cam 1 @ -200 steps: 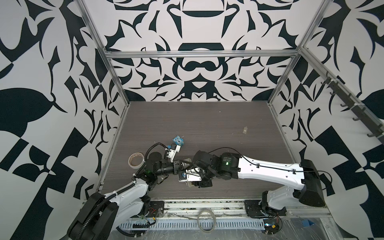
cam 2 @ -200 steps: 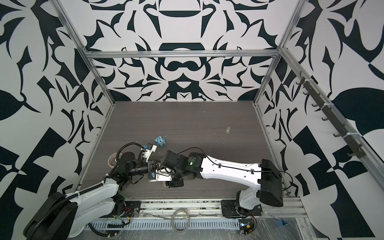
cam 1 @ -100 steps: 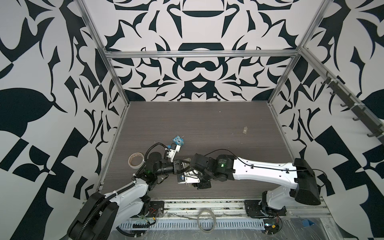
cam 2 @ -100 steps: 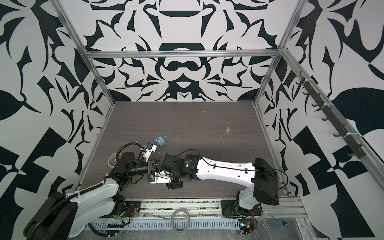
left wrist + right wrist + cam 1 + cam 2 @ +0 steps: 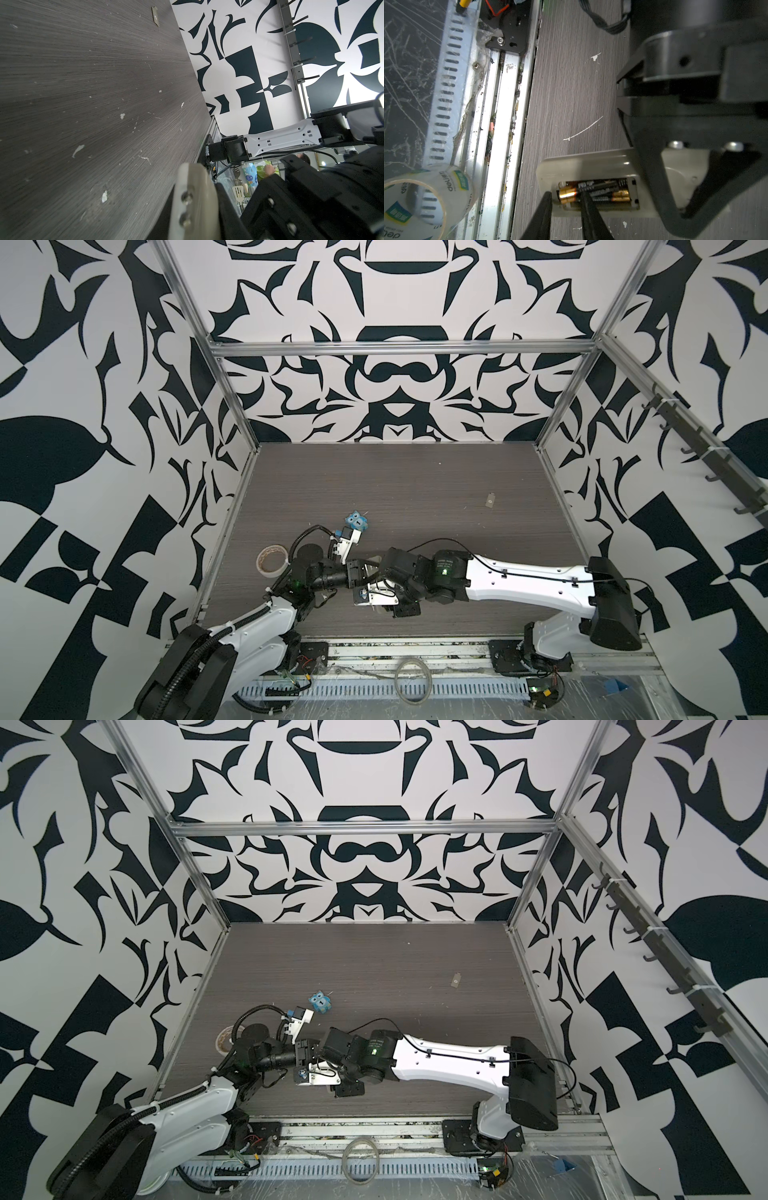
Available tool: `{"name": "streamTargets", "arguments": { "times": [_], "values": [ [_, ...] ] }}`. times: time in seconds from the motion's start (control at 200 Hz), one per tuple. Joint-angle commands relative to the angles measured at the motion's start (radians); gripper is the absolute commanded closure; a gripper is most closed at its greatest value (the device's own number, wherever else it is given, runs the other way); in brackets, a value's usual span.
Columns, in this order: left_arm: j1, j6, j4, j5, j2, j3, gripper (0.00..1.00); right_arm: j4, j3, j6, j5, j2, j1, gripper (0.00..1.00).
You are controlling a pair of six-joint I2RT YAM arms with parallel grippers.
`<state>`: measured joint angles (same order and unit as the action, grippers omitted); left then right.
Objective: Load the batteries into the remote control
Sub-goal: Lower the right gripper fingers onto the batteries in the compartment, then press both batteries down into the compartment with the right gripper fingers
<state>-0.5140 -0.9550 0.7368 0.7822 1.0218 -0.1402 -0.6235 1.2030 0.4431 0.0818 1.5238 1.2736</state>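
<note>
One remote control [image 5: 591, 166] is seen in the right wrist view, held back-up by the left end effector, well above the worktop near its front edge, with its battery bay uncovered. Two batteries [image 5: 602, 190] are counted inside that bay, side by side and lengthwise, with their gold ends turned opposite ways; the upper one sits slightly askew. The right end effector [image 5: 565, 193] is held narrowly spread over the bay's outer end. Of its two black fingers [image 5: 542, 214], one tip is placed just outside the remote's short edge and the other is laid across the upper battery's dark body. The left end effector [image 5: 368, 568] is pressed together on the remote's other half, where its black frame is seen crossing the pale back. In both top views the remote is hidden beneath the two wrists, which meet left of centre. One blue owl figure [image 5: 357, 522] marked "1" is stood just behind the left arm. One small grey cover plate [image 5: 491, 500] lies well apart toward the right rear. One beige tape roll [image 5: 272, 559] lies at the worktop's left edge, and one clear tape roll [image 5: 425, 207] rests beyond the front rail.
</note>
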Motion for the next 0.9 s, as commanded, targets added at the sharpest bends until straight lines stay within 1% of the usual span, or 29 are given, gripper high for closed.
{"name": "streamTargets", "arguments": {
  "times": [0.0,0.22,0.51,0.895],
  "values": [
    [-0.003,-0.022,0.059,0.018,-0.012,-0.023,1.0,0.017,0.012,-0.008,-0.016,-0.01,0.006,0.72],
    [-0.003,-0.039,0.097,0.028,-0.011,-0.019,1.0,0.013,0.015,0.005,-0.035,0.003,0.009,0.72],
    [-0.003,-0.075,0.171,0.046,0.016,-0.011,1.0,0.021,0.009,0.019,-0.068,-0.013,0.012,0.77],
    [-0.004,-0.103,0.22,0.057,0.018,-0.01,1.0,0.03,0.001,0.025,-0.118,-0.01,0.021,0.77]
  ]
}}
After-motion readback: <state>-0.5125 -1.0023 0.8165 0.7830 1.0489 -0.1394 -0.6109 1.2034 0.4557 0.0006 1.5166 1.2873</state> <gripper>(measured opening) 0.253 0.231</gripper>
